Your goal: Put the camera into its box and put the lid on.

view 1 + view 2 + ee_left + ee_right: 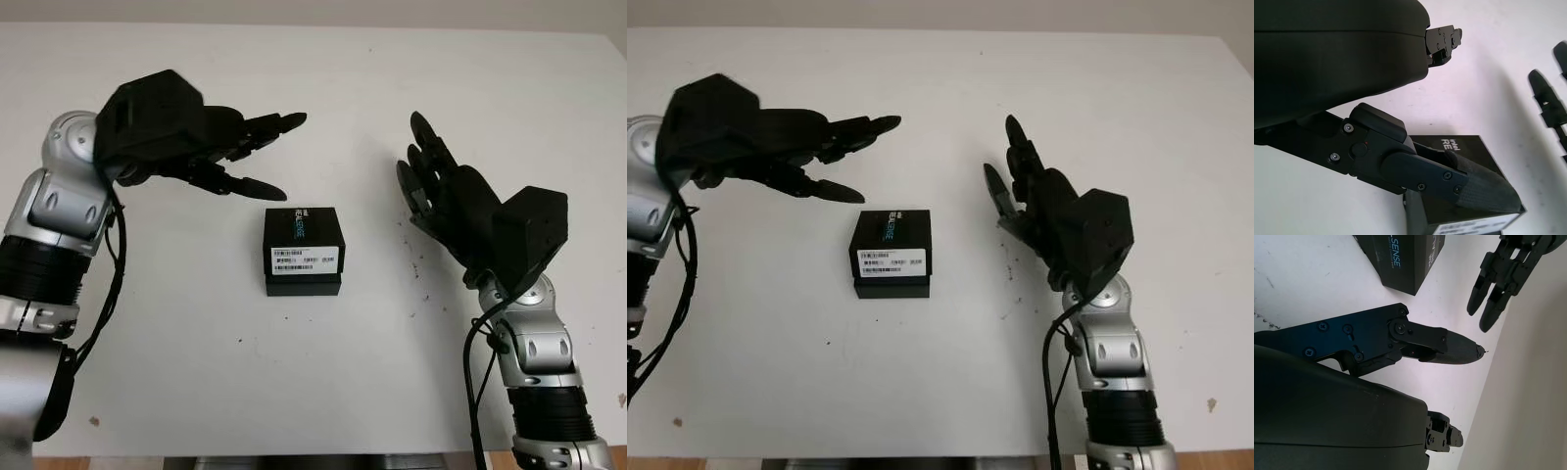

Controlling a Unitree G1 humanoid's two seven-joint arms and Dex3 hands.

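Box (304, 250) sat mid-worktop (323, 392), black, lid on, white label strip facing near edge, looks fully shut. No camera seen loose on worktop; prob. inside box already, can't confirm.

Left hand (230, 147) up in air, far-left of box, fingers reaching right, holding nothing, open. Not touching box; 1 finger (1469, 183) crosses over lid corner in left wrist view, w/ clearance judging by head views.

Right hand (436, 191) raised at right of box, well apart, palm turned toward box, open, nothing held.

Both hands flank box at a standoff, 1 each side: reads as clear of finished work, or poised to press lid. Lid seems seated square on base, no gap visible from near side. Task likely at or near end.
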